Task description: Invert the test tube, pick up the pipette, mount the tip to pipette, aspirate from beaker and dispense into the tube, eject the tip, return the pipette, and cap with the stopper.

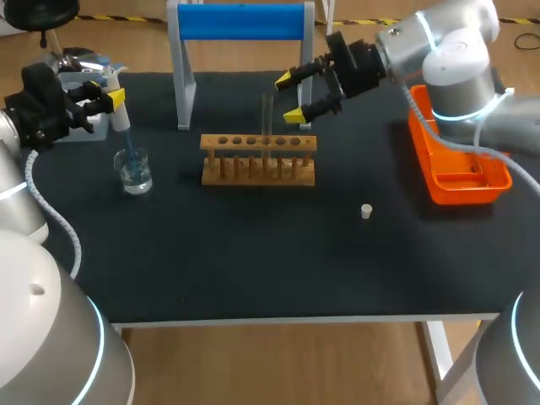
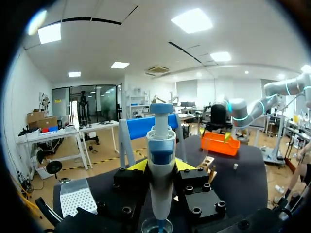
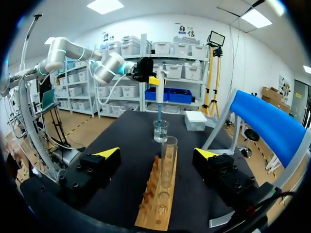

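Pipette (image 2: pixel 161 145) clenched in left claw (image 1: pixel 115 99), tip (image 1: pixel 125 139) in beaker (image 1: pixel 135 173); right claw (image 1: pixel 290 97) released, test tube (image 3: pixel 168 155) ahead.

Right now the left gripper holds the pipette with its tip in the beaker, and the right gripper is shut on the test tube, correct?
Not quite. The right gripper is open: in the right wrist view its fingers stand well clear of the test tube on either side. The rest holds.

place: laboratory bench | evidence: wooden rack (image 1: pixel 258 160) holding a glass tube (image 1: pixel 267 118); beaker (image 1: pixel 133 173) of clear liquid; pipette (image 2: pixel 161 160); orange tray (image 1: pixel 460 192) | setup: left arm (image 1: pixel 13 198) and right arm (image 1: pixel 456 76) over a black table (image 1: pixel 253 253)
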Available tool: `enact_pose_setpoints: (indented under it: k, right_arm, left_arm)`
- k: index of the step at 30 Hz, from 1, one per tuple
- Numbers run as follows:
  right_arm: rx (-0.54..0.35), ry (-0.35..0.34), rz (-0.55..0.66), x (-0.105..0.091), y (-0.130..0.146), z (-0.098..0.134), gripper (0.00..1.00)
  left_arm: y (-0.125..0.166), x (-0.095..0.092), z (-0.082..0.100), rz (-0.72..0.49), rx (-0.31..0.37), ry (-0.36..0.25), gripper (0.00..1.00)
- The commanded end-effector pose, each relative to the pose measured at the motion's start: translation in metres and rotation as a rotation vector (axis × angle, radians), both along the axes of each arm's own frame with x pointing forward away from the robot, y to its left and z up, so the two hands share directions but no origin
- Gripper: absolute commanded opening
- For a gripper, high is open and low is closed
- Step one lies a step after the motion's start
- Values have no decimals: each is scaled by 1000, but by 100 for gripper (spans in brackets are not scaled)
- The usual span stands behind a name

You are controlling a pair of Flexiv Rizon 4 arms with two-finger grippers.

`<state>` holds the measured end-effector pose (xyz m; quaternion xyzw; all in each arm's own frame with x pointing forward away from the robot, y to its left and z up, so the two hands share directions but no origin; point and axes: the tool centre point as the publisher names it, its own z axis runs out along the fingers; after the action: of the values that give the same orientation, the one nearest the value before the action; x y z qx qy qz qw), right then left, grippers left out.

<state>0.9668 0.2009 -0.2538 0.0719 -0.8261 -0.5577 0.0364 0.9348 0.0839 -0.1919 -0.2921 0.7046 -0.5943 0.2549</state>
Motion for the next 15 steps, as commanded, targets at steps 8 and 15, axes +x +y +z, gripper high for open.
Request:
enact_pose_setpoints:
  k: [8,15]
  right_arm:
    - [-28,-3,-28,12,8,-30,100]
    - [-51,-22,-56,5,15,-38,100]
  left_arm:
    - [-1,1,0,3,0,0,0]
    - [-1,1,0,3,0,0,0]
